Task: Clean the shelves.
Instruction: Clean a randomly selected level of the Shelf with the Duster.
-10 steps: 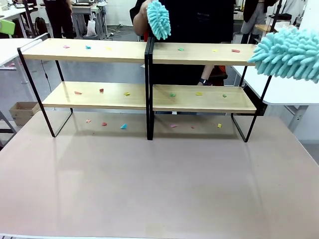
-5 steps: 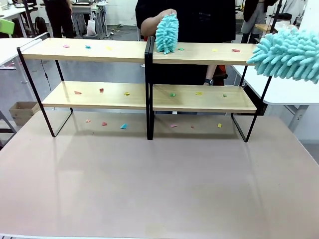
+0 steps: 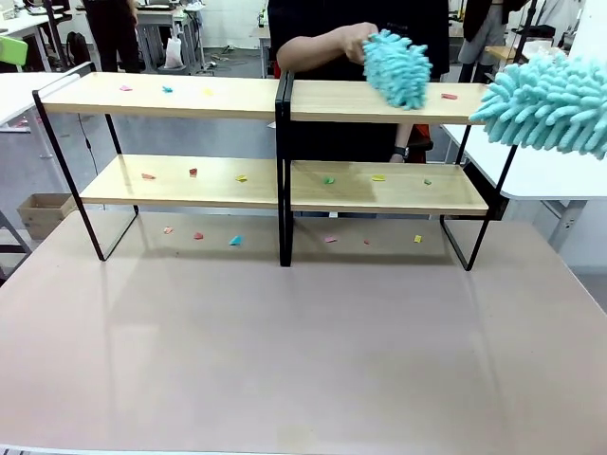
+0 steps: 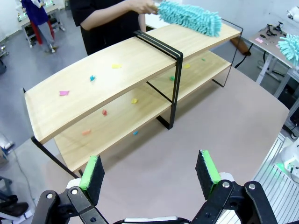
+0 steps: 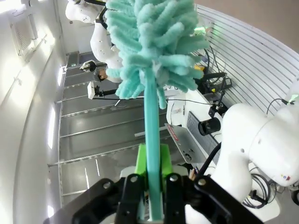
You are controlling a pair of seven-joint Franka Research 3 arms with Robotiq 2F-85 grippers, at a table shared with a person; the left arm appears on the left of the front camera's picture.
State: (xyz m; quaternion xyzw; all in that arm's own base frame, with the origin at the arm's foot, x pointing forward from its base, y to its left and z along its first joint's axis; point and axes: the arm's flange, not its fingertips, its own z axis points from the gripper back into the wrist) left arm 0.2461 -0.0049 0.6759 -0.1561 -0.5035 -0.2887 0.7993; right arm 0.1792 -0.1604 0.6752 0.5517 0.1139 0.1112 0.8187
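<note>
Right fingers [image 5: 141, 161]: clamped on duster [image 3: 550, 100] handle, held at 2 o'clock
Left fingers [image 4: 93, 171]: apart, empty
Shelves [image 3: 190, 97]: 12 o'clock on surface [image 3: 303, 351] — scraps [image 3: 449, 96] remain
Tip: sweep flat along top tier, clear of person's duster [image 3: 396, 68]

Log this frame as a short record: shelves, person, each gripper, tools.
shelves: two tiers, coloured scraps on all four boards, more on the table beneath
person: hand holds the person's duster at the top right board
left gripper: open, holding nothing, above the table, facing the shelves
right gripper: shut on the handle of the robot's duster, its head near the shelves' right end; contact cannot be told
</note>
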